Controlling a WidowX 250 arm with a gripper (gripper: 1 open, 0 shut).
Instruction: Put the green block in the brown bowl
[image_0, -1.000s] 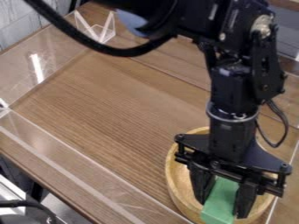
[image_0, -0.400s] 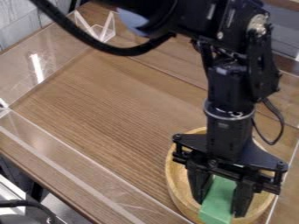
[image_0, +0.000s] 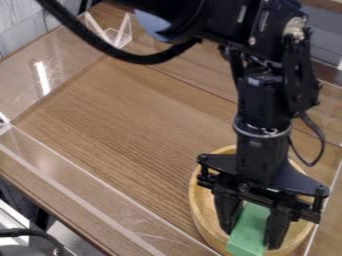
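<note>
Open tabletop (image_0: 127, 120) leftward (clear walls (image_0: 54, 60) around)

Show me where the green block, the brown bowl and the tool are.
green block (image_0: 250, 243), camera view, its bright top face.
brown bowl (image_0: 203, 210), camera view, its left rim.
tool (image_0: 258, 222), camera view, between the fingertips.

Grainy wooden brown bowl (image_0: 209, 208); matt green block (image_0: 249, 242); wood-grain table (image_0: 120, 120).

You see a brown wooden surface (image_0: 120, 110) with long grain lines. Clear plastic walls (image_0: 54, 70) stand around it, and bright light shines on them.
</note>
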